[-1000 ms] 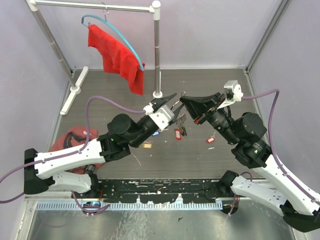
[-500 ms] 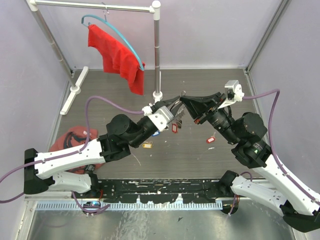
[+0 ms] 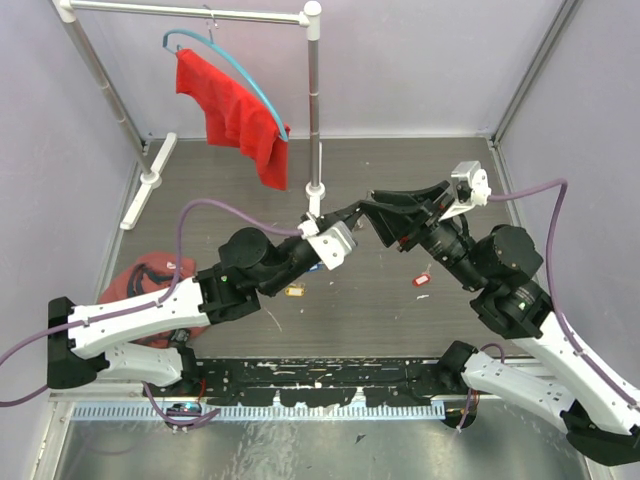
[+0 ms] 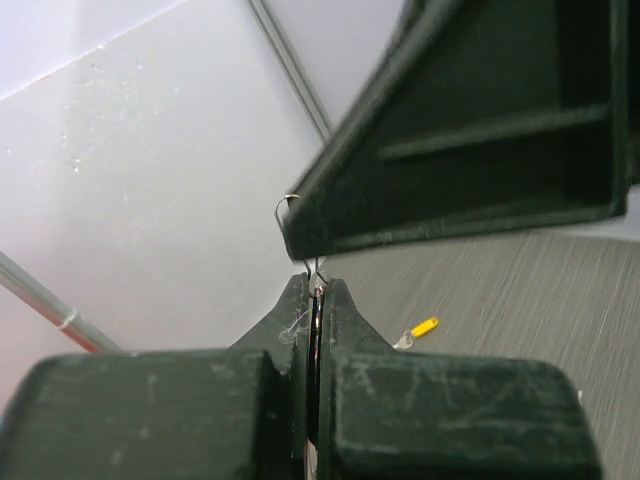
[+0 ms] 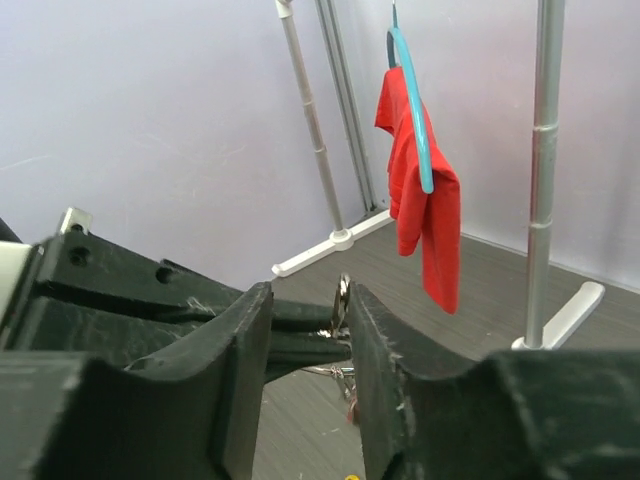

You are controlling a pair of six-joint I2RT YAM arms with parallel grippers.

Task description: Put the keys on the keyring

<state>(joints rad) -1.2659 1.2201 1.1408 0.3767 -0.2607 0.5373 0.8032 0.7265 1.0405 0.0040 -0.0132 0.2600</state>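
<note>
In the top view my left gripper (image 3: 358,209) and right gripper (image 3: 373,202) meet tip to tip above the table's middle. The left gripper (image 4: 315,286) is shut on the thin wire keyring (image 4: 284,204), which pokes out past its tips. The right gripper (image 5: 305,300) stands open around the left fingertips (image 5: 300,345), and the keyring (image 5: 343,293) lies against its right finger. Keys (image 5: 345,382) dangle below the ring. A red-tagged key (image 3: 421,280) lies on the table under the right arm. A yellow-tagged key (image 3: 293,291) lies under the left arm.
A clothes rack pole (image 3: 314,100) rises just behind the grippers. A red cloth (image 3: 235,110) hangs from a blue hanger on the rack's bar. A red bundle (image 3: 150,272) lies at the left beside the left arm. Purple walls close in both sides.
The left gripper shut on the keyring and stayed in place. The right gripper opened and let the ring go. A red-tagged key kept hanging from the ring.
</note>
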